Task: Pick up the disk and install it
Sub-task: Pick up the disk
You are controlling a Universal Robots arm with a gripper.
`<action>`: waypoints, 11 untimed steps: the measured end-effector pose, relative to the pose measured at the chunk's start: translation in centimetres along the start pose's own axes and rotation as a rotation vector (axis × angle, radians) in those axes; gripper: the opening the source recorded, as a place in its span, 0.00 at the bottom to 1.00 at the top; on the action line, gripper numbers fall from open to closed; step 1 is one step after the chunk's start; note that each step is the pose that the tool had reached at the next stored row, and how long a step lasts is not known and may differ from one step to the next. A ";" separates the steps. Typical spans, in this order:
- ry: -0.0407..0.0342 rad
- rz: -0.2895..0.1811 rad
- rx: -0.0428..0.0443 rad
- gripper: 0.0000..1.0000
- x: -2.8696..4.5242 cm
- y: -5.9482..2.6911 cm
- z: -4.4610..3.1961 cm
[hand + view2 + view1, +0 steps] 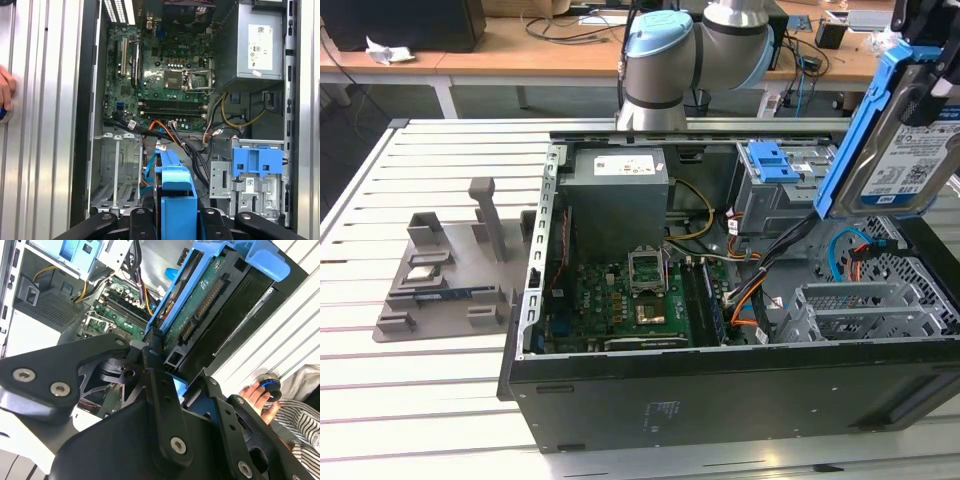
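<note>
Well, my gripper (177,215) has its jaws squeezed tight on the disk (905,140), pinching its blue frame from both sides. The disk hangs between the jaws, up in the air, tipped on its edge over the open computer case (720,400). Below the jaws and a little to one side sits an empty metal cage (117,170). I think that is its home. A bunch of wires (145,131) lies just past the jaws, near the cage. To do this well, I should go slow, line the disk up straight with the cage, and not snag the wires.
</note>
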State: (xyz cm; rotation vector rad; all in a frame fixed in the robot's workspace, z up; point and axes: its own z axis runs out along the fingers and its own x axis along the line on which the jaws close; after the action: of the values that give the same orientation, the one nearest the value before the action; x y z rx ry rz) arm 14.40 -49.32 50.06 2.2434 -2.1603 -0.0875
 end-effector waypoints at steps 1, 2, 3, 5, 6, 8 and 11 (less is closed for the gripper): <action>0.0000 0.000 0.0000 0.36 0.14 -0.02 0.00; 0.0000 0.000 0.0000 0.36 0.28 -0.05 0.00; 0.0000 0.000 0.0000 0.36 0.39 -0.06 0.00; 0.0000 0.000 0.0000 0.36 0.65 -0.09 0.00; 0.0000 0.000 0.0000 0.36 0.91 -0.11 0.00; -0.0001 0.000 0.0000 0.36 1.38 -0.12 0.01; 0.0000 0.000 0.0000 0.36 2.06 -0.14 0.01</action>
State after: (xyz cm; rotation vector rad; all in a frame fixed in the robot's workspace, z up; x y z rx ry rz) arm 14.61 -51.37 50.00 2.2434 -2.1603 -0.0875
